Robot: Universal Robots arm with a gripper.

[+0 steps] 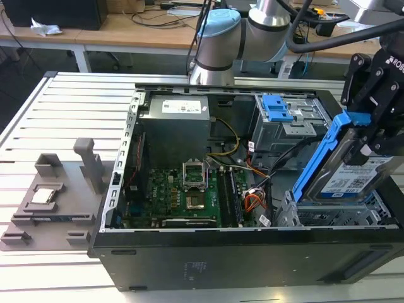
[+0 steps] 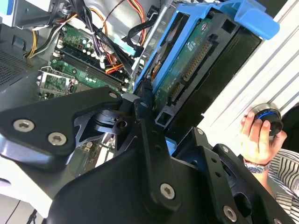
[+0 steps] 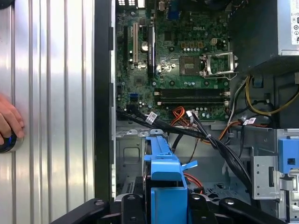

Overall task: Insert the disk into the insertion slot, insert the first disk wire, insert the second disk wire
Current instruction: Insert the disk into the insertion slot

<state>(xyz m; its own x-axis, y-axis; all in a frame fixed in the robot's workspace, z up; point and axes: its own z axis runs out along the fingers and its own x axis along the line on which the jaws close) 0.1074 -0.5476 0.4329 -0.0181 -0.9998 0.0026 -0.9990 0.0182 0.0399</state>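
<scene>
The gripper hangs over the case's corner, at the exterior view's right. Its fingers pinch the disk from two sides, on the blue frame. In the second wrist view one black finger presses against the edge of that frame, and the disk's green board side faces the camera.

The disk is in the air and tilted, with its low end just above the slot, the silver perforated cage in the case's near corner. It is not inside the slot. I cannot tell if the low end touches the cage's rim.

Behind the slot stands the grey bay with a blue latch. Loose wires, orange among them, lie between the slot and the motherboard. The case lies open on a slatted metal table.

Beside the case, a person's hand rests on a round knob on the table.
</scene>
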